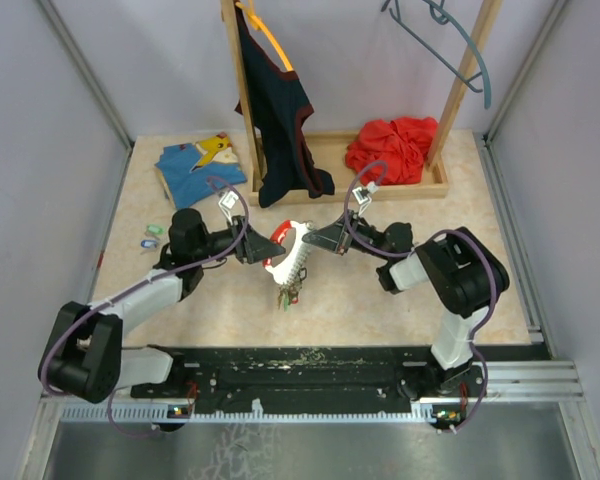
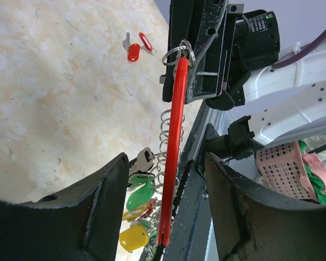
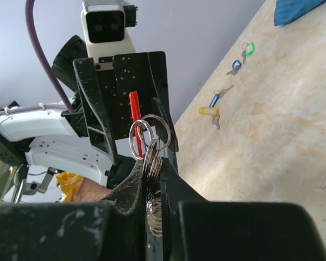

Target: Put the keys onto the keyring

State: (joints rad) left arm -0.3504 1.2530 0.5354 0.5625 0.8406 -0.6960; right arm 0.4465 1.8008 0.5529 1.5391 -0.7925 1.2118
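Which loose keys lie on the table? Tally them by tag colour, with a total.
Red keys: 2
Blue keys: 2
Green key: 1
Yellow key: 1
Total: 6

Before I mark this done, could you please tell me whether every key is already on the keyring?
No, keys with green, blue and yellow tags lie loose on the table.

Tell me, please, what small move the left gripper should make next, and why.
Probably close the left gripper on the red strip. The strip hangs from the keyring, which the shut right gripper holds, and it lies between the open left fingers.
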